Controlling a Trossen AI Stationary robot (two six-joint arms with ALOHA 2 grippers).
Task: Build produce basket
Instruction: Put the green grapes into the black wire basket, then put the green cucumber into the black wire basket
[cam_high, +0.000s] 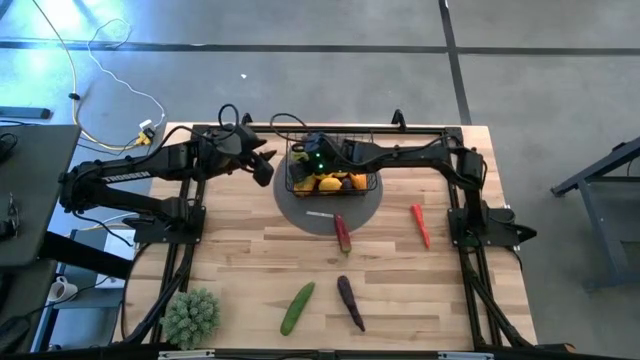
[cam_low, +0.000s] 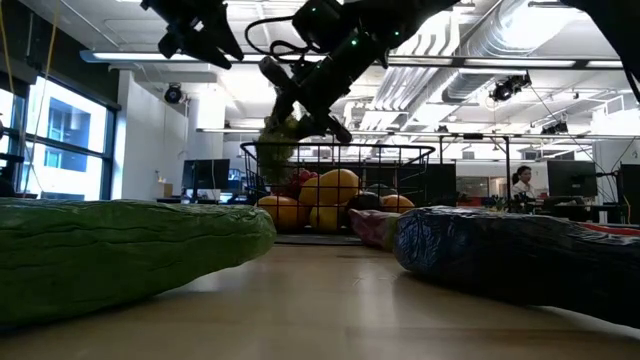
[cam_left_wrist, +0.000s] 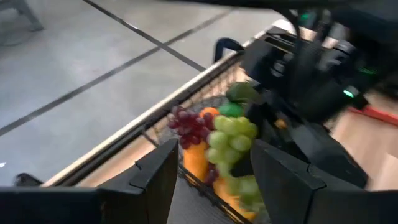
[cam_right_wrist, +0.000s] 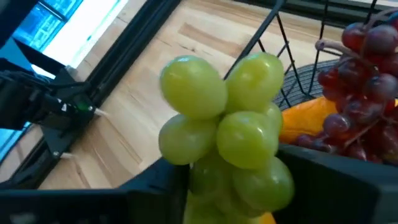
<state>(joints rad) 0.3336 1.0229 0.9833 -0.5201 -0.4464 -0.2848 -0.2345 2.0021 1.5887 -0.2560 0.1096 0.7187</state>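
The black wire basket (cam_high: 362, 138) stands on a flat grey disc (cam_high: 372, 208) near the table's far edge. It holds orange-yellow fruits (cam_low: 335, 187) and a bunch of purple-red grapes (cam_right_wrist: 360, 56). My right gripper (cam_high: 303, 160) reaches in from the table's right and is shut on a bunch of green grapes (cam_right_wrist: 224, 130) over the basket's left end. My left gripper (cam_high: 262, 168) hovers open just left of the basket, raised above the table (cam_low: 200, 35), touching nothing. On the table lie a red chili (cam_high: 420, 225), a red-green vegetable (cam_high: 343, 232), an eggplant (cam_high: 350, 302) and a cucumber (cam_high: 297, 307). My right gripper pinches the green grape bunch between its two fingers (cam_right_wrist: 155, 183), holding the bunch's rear grapes (cam_right_wrist: 249, 177) while the rest stick out past the fingertips. In the low view the gripper slants down from above. The bunch (cam_low: 280, 140) hangs at its tip, level with the basket's left rim and clear of the table.
A green spiky ball (cam_high: 190, 315) sits at the table's near left corner. Open wood lies between the disc and the near vegetables. The two grippers are close together at the basket's left end. A person (cam_low: 520, 182) shows far off in the room.
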